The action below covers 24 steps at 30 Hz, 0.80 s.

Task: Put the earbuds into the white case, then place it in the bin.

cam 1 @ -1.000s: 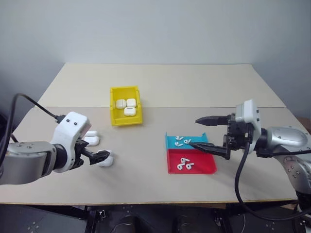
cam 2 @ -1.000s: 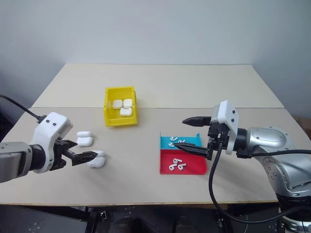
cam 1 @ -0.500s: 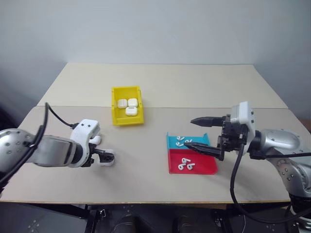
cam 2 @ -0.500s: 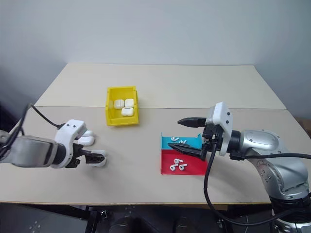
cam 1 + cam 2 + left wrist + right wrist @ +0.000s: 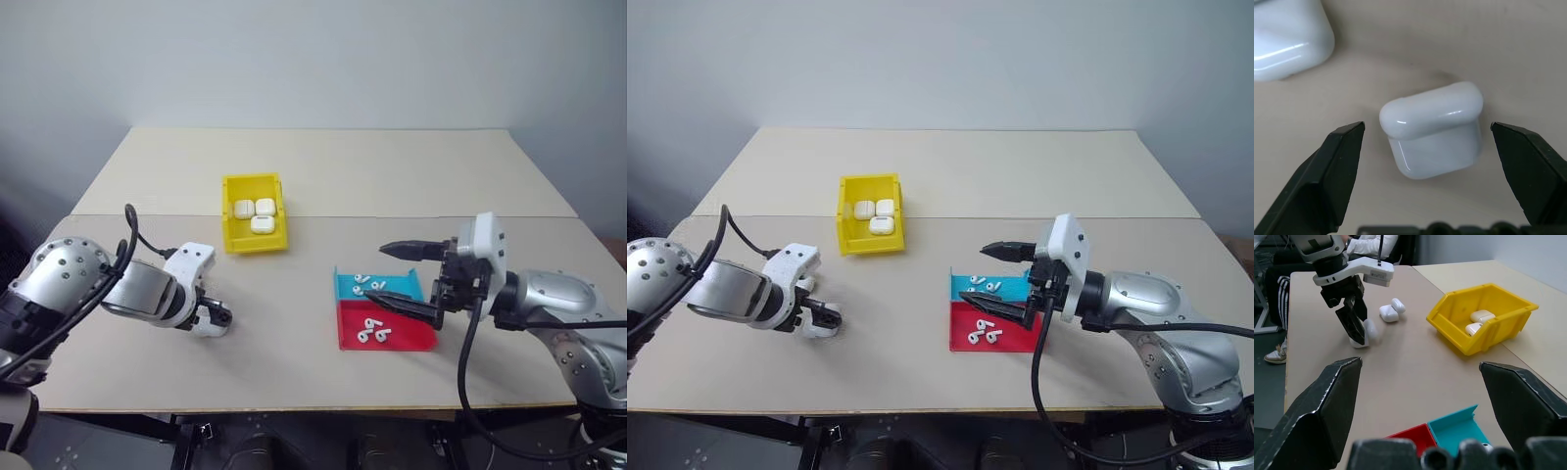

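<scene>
A closed white case (image 5: pixel 1432 129) lies on the table near the left front, and my left gripper (image 5: pixel 213 317) points steeply down over it, open, one finger on each side with a gap between finger and case. One more case lies just behind it. The yellow bin (image 5: pixel 257 243) stands at mid-table with three cases inside. Several earbuds (image 5: pixel 372 332) lie in the red tray (image 5: pixel 411 340) and some more in the blue tray (image 5: pixel 345 288). My right gripper (image 5: pixel 376 271) hovers level over these trays, open and holding nothing.
The red and blue trays sit one behind the other right of centre. A seam runs across the tabletop under the bin. In the right wrist view a seated person's legs (image 5: pixel 1283 269) show beyond the table's edge, behind my left arm.
My left arm has dropped and tipped its gripper downward, so the open fingers now straddle the case on the table. The right gripper has stayed over the trays.
</scene>
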Tool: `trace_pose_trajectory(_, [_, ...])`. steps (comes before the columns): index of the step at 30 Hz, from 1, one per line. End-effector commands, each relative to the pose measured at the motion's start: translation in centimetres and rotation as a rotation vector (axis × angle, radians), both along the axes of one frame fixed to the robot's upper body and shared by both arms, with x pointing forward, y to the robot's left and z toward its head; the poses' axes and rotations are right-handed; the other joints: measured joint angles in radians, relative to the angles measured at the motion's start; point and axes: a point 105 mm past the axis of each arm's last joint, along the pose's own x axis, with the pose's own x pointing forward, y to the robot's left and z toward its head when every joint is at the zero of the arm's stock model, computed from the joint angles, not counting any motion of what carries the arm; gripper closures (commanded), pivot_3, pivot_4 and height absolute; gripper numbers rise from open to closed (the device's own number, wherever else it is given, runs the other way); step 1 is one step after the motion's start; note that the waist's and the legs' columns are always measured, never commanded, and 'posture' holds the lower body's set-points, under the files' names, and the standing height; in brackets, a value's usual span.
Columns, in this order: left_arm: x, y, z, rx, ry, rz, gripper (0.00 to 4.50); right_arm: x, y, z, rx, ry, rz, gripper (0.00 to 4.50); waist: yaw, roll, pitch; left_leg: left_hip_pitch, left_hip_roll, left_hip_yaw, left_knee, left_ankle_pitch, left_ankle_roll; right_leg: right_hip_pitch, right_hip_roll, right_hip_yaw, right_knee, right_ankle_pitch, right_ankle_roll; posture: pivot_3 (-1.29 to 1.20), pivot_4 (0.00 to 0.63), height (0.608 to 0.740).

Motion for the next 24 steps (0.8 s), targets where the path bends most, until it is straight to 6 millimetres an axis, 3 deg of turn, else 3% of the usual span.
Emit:
trace_pose_trajectory(1, [-0.6,-0.2,0.0,0.000,0.006,-0.028,0.00,-0.6,0.2,0.9,0.011,-0.053,0.015,0.04,0.000,0.000,0.000,0.000,0.000,0.000,0.000,0.000,0.000,0.000,0.000,0.000,0.000,0.000,0.000,0.00,0.150,0.740])
trace_pose_trajectory(16, [1.0,-1.2,-1.6,0.020,-0.037,0.083,0.00,-0.6,0.4,0.5,0.023,-0.044,0.015,0.04,0.016,0.001,0.000,0.008,-0.001,-0.002,0.000,-0.003,0.005,0.010,-0.002,-0.002,-0.001,0.000,0.000,0.00,0.150,0.740])
trace_pose_trajectory(24, [1.3,-1.7,-1.2,0.020,-0.042,0.066,0.00,-0.8,0.5,0.4,0.024,-0.043,0.009,0.04,0.027,0.001,0.000,0.012,-0.002,-0.002,0.000,-0.003,0.006,0.015,-0.002,-0.003,-0.002,0.000,0.001,0.00,0.150,0.740])
